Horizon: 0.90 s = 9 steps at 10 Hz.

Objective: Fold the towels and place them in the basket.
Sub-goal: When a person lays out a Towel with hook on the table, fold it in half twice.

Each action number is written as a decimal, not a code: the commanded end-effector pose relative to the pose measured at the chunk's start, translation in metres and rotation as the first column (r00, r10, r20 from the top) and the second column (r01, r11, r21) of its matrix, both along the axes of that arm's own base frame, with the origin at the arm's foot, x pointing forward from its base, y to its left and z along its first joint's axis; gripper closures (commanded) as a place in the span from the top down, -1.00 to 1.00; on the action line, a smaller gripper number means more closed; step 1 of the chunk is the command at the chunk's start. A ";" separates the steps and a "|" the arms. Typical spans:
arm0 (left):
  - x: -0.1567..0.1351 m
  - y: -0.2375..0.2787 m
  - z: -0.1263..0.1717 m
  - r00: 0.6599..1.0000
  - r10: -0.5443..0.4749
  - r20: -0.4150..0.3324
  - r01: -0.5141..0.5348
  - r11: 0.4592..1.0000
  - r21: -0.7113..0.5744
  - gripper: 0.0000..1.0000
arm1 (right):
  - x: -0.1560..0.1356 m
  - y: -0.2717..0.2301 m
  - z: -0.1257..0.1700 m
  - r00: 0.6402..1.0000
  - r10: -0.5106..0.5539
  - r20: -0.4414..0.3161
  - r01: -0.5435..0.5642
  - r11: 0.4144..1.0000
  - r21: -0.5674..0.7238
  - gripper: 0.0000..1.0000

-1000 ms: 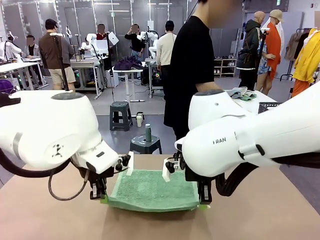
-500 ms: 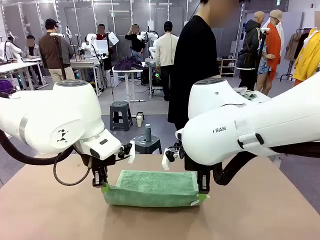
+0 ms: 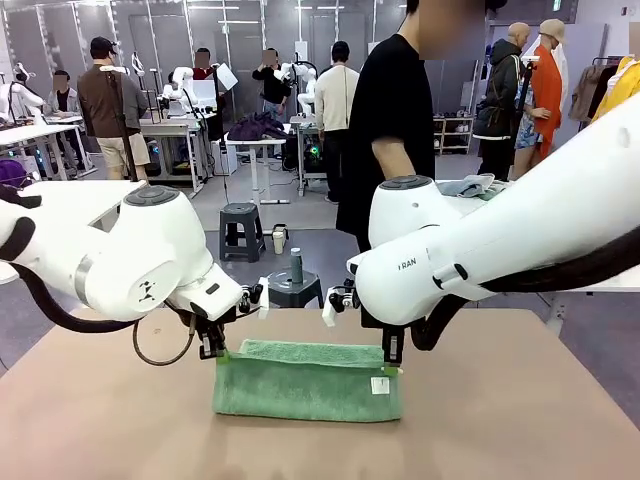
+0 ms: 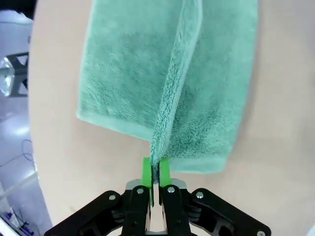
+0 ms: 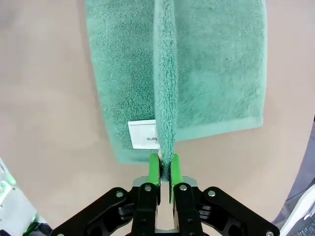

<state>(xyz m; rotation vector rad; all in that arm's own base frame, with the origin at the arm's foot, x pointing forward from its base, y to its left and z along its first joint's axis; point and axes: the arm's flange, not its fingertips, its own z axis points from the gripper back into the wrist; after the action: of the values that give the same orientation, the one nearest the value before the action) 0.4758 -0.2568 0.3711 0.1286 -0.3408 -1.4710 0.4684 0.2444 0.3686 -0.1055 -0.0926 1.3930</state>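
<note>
Brown desk (image 3: pixel 520 420) across the foreground, with a person (image 3: pixel 395 110) in black at its far edge. Mid-desk, a mint-green towel (image 3: pixel 305 385), pinched up into a ridge along its length, with cloth spread on both sides. Beyond the desk, a grey stool (image 3: pixel 292 290), legs cut off by the desk edge. Left pincer (image 3: pixel 214 352) clamped on the ridge's left end, right pincer (image 3: pixel 392 364) clamped on its right end. On the stool, a dark bottle (image 3: pixel 296 265). Near the right pincer, a white label (image 3: pixel 380 385), print unreadable.
</note>
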 end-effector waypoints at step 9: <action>0.067 -0.008 -0.016 0.989 -0.105 0.109 0.101 0.994 0.037 -0.86 | 0.062 -0.006 -0.010 0.992 0.079 0.102 -0.074 0.996 -0.055 -0.79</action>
<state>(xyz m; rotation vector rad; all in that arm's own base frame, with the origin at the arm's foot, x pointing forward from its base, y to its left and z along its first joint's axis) 0.5356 -0.2624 0.3564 0.1937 -0.4023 -1.5845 0.5256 0.2357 0.3613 -0.1776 -0.1295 1.4847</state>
